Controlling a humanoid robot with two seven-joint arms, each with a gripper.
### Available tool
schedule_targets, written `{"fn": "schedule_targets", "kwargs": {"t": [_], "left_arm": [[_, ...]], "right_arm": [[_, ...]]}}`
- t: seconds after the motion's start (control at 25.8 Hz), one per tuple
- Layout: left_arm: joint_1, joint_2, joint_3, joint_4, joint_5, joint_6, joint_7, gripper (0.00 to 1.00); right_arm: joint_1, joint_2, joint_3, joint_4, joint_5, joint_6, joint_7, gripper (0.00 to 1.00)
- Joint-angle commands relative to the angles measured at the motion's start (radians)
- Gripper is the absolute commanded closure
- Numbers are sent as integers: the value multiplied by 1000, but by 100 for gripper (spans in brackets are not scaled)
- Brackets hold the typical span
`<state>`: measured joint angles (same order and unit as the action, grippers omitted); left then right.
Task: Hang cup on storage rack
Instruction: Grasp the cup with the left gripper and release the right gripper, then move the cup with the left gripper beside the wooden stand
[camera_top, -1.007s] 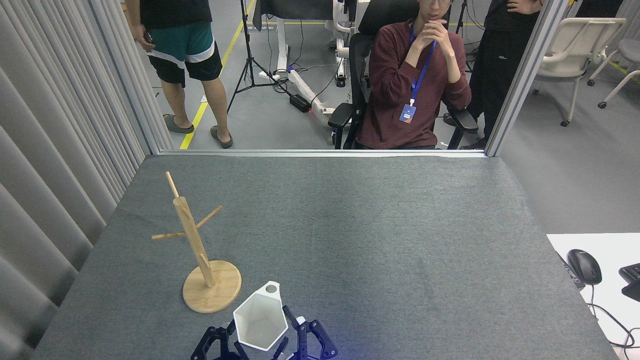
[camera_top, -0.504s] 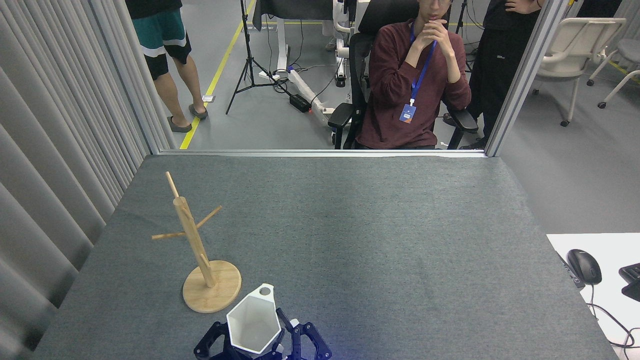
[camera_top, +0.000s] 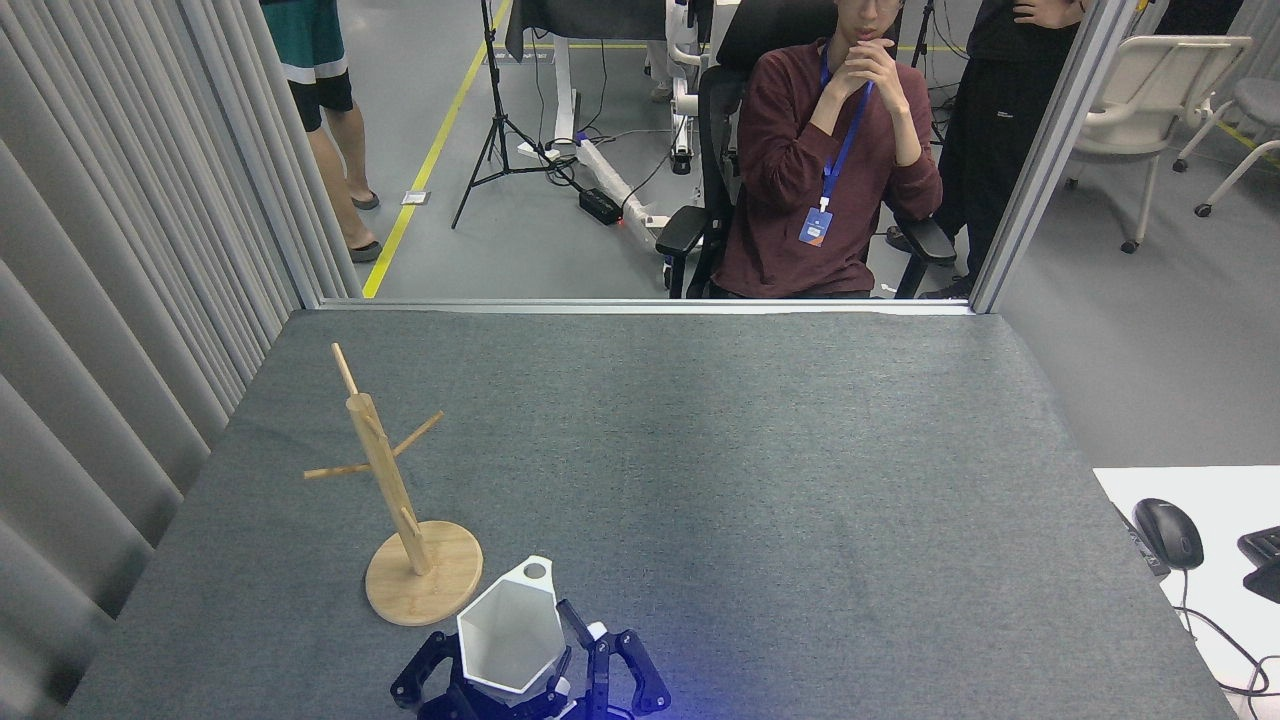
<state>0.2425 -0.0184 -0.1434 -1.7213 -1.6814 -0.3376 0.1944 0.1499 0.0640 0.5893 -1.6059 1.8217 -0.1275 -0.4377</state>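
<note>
The white faceted cup (camera_top: 508, 638) sits low in the head view near the table's front edge, its hexagonal mouth facing up. Its tab handle with the round hole (camera_top: 536, 571) points away from me, slightly right. My left gripper (camera_top: 520, 675) comes up from the bottom edge, and its black linkage fingers (camera_top: 428, 672) are shut on the cup. The bamboo storage rack (camera_top: 385, 480) stands upright just left of and beyond the cup, on its round disc base (camera_top: 424, 586), with bare pegs. The right gripper is just right of the cup at the bottom edge.
Grey felt covers the table (camera_top: 750, 480). A pleated curtain (camera_top: 120, 300) runs along the left side. A seated person in a maroon top (camera_top: 820, 170) is behind the far edge, and others stand further back. A mouse (camera_top: 1168, 532) lies on a white desk at right.
The cup and gripper shifted slightly left, then edged back up toward the rack's base. The standing person at the back left walked further away.
</note>
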Motion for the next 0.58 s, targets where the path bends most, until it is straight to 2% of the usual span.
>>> {"fn": "schedule_targets", "kwargs": {"t": [0.0, 0.12, 0.15, 0.31, 0.39, 0.46, 0.54], "left_arm": [[-2, 0, 5, 6, -14, 3, 2, 77], [0, -5, 13, 22, -15, 8, 0, 76], [1, -3, 25, 23, -15, 9, 0, 76], [26, 8, 131, 0, -12, 11, 4, 76], [46, 20, 196, -8, -11, 12, 4, 76], [58, 26, 283, -8, -11, 14, 8, 76], [60, 26, 380, -6, -8, 12, 20, 77]], "right_arm": [[-3, -3, -2, -58, -2, -9, -1, 2], [-10, 2, -32, -88, -18, 6, -19, 2], [-15, 2, -80, -89, -51, 19, -27, 2], [-30, 2, -371, -68, -235, 112, -1, 2], [-30, -7, -516, -17, -275, 140, 57, 2], [-13, -33, -594, 26, -275, 134, 120, 2], [22, -119, -600, 34, -280, 124, 123, 2]]}}
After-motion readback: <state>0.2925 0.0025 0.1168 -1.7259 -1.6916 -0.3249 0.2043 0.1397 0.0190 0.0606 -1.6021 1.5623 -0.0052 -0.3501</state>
